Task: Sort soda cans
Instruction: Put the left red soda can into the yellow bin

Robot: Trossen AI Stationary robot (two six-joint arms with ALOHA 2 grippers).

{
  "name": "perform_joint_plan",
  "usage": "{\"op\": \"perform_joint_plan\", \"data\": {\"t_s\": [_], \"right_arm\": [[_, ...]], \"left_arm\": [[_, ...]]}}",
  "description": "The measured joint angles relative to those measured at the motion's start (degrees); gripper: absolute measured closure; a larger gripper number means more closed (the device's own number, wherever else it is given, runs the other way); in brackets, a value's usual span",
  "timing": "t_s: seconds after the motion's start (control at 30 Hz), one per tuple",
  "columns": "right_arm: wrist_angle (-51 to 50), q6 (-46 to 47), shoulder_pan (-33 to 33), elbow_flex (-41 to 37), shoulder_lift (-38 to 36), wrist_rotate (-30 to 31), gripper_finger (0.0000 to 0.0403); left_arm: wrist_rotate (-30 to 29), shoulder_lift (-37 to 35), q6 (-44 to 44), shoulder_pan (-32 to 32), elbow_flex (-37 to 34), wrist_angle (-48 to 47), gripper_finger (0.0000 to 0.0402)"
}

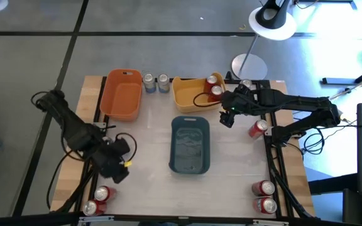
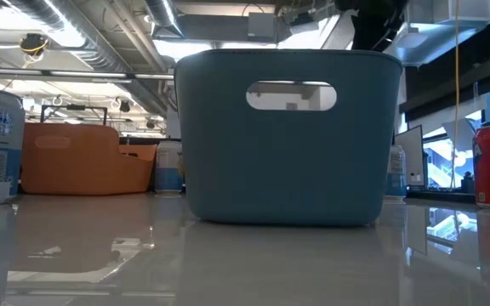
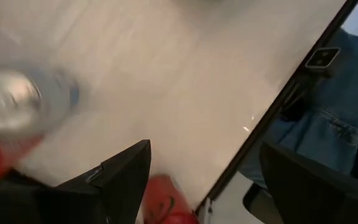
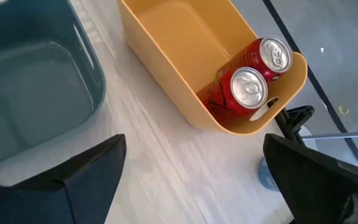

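Pale, glossy table (image 1: 149, 144), wood-edged, carrying three smooth plastic bins with rounded corners and slot handles. Dark blue-grey bin (image 1: 190, 144) at centre, holding no cans; fills the low view and blocks most of what lies behind. Orange bin (image 1: 121, 94) at far left, no cans inside. Yellow bin (image 1: 197, 93) at far right-centre, two red cans (image 4: 245, 85) upright at one end, silver tops showing.

Two silver-grey cans (image 1: 156, 82) with blue labels upright between orange and yellow bins. Two red cans (image 1: 99, 200) at the near left corner of the table, just beside the left arm. Red can (image 1: 258, 129) beside the right arm near the right table edge; two more red cans (image 1: 264, 196) at the near right corner. One silver-topped can (image 1: 246, 83) by the far right edge, half hidden behind the right arm.

Left end effector (image 1: 119, 168) well above the near left table, fingers spread fairly wide, nothing between them; blurred silver-topped can (image 3: 14, 102) and a red can (image 3: 166, 200) under it in its wrist view. Right end effector (image 1: 226, 118) just beside the yellow bin's near corner, fingers spread wide, gripping nothing.

White lamp base and pole on the floor beyond the table.
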Motion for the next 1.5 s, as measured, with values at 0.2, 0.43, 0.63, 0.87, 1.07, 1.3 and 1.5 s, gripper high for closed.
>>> {"op": "perform_joint_plan", "data": {"t_s": [0.2,0.43,0.63,0.87,1.07,1.3,1.5], "right_arm": [[0.0,0.0,0.0,0.0,0.0,0.0,0.0024],[0.0,0.0,0.0,0.0,0.0,0.0,0.0024],[0.0,0.0,0.0,0.0,0.0,0.3,0.0024],[0.4,0.1,0.0,0.0,0.0,0.3,0.0024],[0.3,0.1,0.0,0.0,0.0,0.3,0.0024],[0.3,0.1,0.0,0.0,0.0,0.3,0.0024],[0.3,0.0,0.0,0.0,0.0,0.3,0.0024]], "left_arm": [[4.2,3.2,-10.7,-5.3,0.0,-1.4,0.0114],[9.9,6.8,-20.1,-11.2,0.0,-2.9,0.0114],[11.4,8.0,-23.8,-14.0,0.0,-1.3,0.0114],[11.5,11.0,-28.5,-18.2,0.0,1.1,0.0114],[11.4,14.1,-28.6,-19.9,0.0,1.1,0.0114],[11.4,16.7,-26.9,-19.9,0.0,2.0,0.0114],[11.7,18.3,-24.4,-19.9,-0.2,0.6,0.0114]]}}
